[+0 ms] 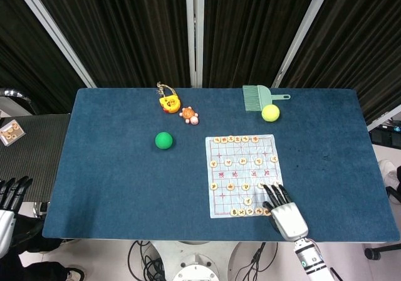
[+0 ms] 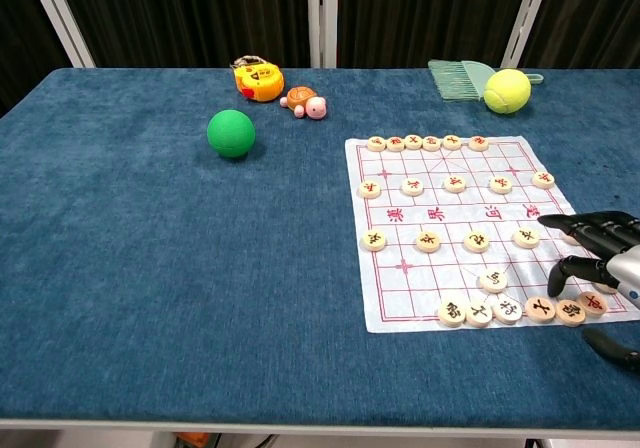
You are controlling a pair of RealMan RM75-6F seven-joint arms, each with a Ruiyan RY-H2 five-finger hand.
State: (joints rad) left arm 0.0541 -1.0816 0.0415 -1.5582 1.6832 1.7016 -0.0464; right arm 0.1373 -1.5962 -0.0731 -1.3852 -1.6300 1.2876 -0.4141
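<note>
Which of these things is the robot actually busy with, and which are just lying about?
Busy with:
right hand, spread over the board's near right corner
chess board
chess pieces

Lying about:
green ball
yellow tennis ball
green brush
turtle toy
yellow toy
left hand, off the table

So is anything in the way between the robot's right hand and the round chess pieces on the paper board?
Nothing visible blocks it. The right hand hovers, fingers spread, over the board's near right corner, right above the chess pieces in the front row.
</note>
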